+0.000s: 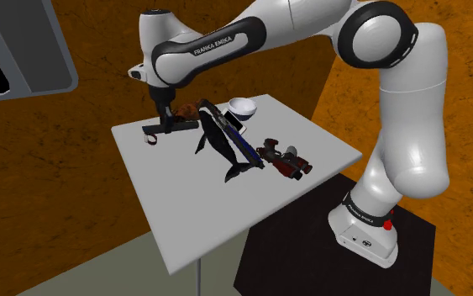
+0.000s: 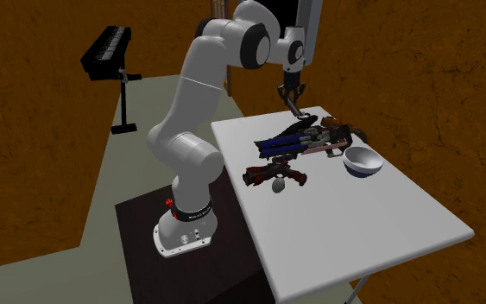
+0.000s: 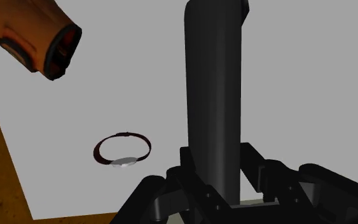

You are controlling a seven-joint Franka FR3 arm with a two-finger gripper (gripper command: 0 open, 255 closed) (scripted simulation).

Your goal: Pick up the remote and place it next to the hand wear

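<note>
You have the long, black, slab-shaped remote (image 3: 212, 95): the black fingers (image 3: 255, 164) are closed tight on its near end, low over the white bench (image 1: 226, 210) at the shoulder view's left corner. Just beside it lies a dark red ring-shaped band with a silvery patch (image 3: 123, 151), a watch. An orange-brown leathery glove, the hand wear, lies a little farther off. The pickup looks done. You have only to set the remote down by the glove and let go.
</note>
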